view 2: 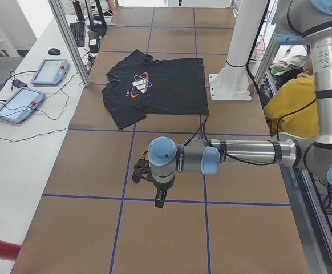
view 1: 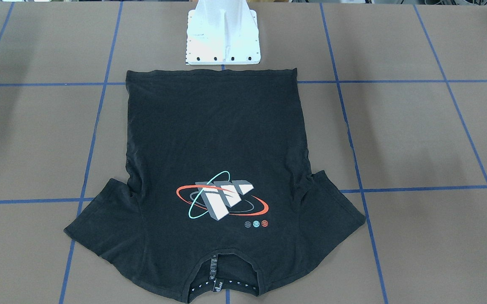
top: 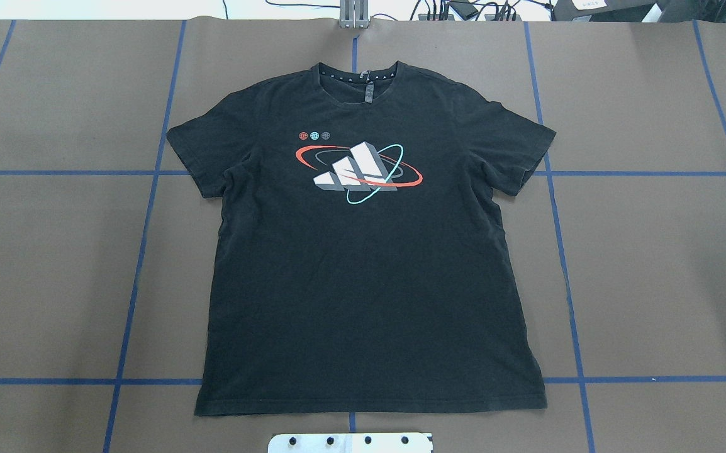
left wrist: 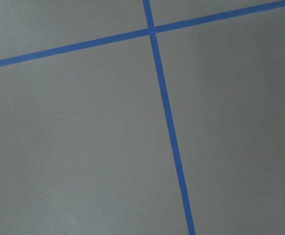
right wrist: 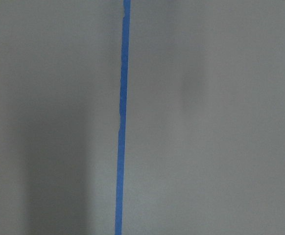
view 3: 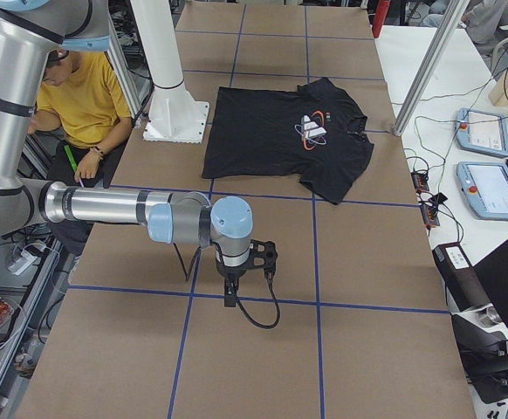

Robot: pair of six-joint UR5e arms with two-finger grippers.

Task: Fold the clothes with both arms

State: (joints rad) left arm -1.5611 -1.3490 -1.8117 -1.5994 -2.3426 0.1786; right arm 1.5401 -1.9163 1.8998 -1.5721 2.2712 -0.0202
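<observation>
The clothes are one black T-shirt [top: 363, 264] spread flat on the brown table, orbit logo [top: 358, 167] facing up. Its collar points away from the robot and its hem lies near the pedestal. It also shows in the front view [view 1: 214, 139] and both side views [view 2: 154, 91] [view 3: 280, 140]. My left arm [view 2: 240, 154] reaches over bare table well short of the shirt, its gripper [view 2: 159, 201] pointing down. My right arm [view 3: 114, 209] does the same at the other end, gripper [view 3: 229, 297] down. From these side views I cannot tell whether either is open or shut. Both wrist views show only table and blue tape.
The white mounting pedestal [view 1: 223, 38] stands just behind the hem. A person in a yellow shirt [view 3: 84, 96] sits behind the robot. Control tablets [view 2: 19, 105] and cables lie on a white side bench. Blue tape lines [top: 143, 220] grid the table.
</observation>
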